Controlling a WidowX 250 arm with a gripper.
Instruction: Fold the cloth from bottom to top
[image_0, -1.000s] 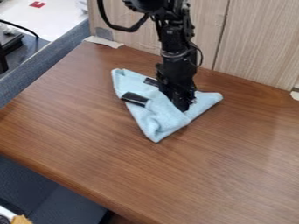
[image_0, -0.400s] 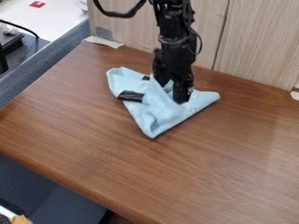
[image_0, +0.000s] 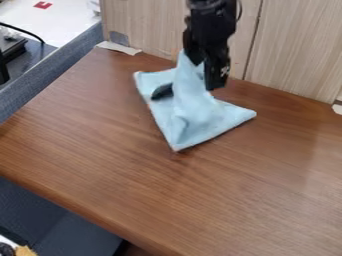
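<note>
Peaking against claw (image_0: 204, 74), blue cloth (image_0: 194, 112), arm (image_0: 212, 25) cropped

Cloth (image_0: 197, 117) on table (image_0: 214, 195), toward back; gripper (image_0: 204, 71) at cloth's raised part. Panels (image_0: 294, 50) behind table. Tape strip (image_0: 119, 47) at table's back left corner. Partition (image_0: 57, 71) along table's left side.

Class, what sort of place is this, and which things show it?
Probably a robotics lab or office workspace: a black robot arm working with a light-blue cloth on a wooden table, beside what looks like a fabric partition.
</note>
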